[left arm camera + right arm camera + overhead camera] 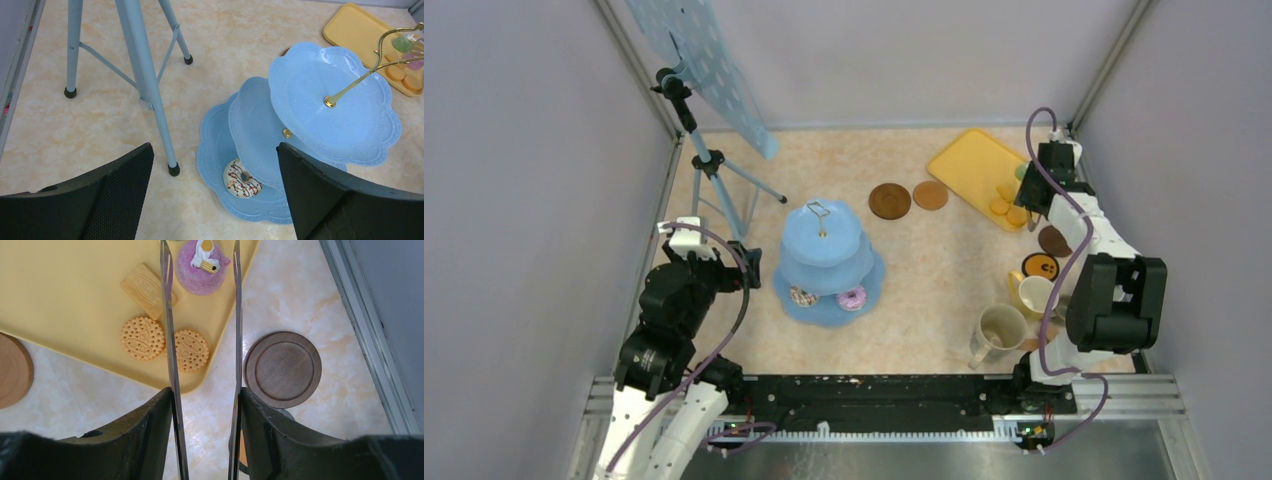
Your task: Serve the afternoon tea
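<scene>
My right gripper is shut on the metal tongs, one blade against each finger. The blades reach over the yellow tray, and their tips stand either side of a pink cupcake. Two round orange biscuits and a rectangular one lie on the tray beside it. My left gripper is open and empty, near the blue three-tier stand. A white sprinkled donut and a pink donut sit on the bottom tier. The beige mug and yellow mug stand at the near right.
Brown coasters lie on the table: a dark one and a lighter one left of the tray, another just right of the tongs. A light-blue tripod stands left of the stand. The enclosure wall runs close on the right.
</scene>
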Available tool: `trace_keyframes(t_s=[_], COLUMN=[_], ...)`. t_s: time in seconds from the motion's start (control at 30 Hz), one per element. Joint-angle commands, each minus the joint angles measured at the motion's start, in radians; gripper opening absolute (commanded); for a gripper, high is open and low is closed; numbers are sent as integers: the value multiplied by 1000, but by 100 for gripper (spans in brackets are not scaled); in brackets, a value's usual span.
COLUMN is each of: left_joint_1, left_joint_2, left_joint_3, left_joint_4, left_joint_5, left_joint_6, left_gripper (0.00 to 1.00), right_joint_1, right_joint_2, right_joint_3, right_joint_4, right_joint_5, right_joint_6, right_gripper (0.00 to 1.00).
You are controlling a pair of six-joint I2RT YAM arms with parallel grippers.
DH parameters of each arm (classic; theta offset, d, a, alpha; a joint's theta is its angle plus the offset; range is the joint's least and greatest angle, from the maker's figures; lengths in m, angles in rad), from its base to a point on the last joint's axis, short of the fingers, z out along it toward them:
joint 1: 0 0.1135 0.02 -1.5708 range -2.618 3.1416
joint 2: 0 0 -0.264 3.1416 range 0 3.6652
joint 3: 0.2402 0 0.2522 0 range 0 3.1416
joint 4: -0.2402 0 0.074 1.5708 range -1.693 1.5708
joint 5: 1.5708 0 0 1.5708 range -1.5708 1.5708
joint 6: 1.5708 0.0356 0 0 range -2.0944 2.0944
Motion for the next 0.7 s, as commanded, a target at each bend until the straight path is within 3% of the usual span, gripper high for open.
trace_keyframes(t_s=[0.0, 0.33, 0.67], left_joint_1=[-5, 2, 17], left_joint_2=[-7, -6, -7], left_joint_3=[0, 1, 3], left_joint_4=[42, 41, 38], left_joint_5=[-9, -8, -2], left_joint_6=[6, 6, 6], left_gripper=[99, 99, 99], right_joint_1=[-18, -37, -36], right_joint_2=[10, 73, 8], right_joint_3=[52, 53, 42], right_joint_4=[34, 59, 54], right_joint_5=[6, -41, -110], right_joint_6=[-8, 2, 5], right_gripper=[50, 47, 29])
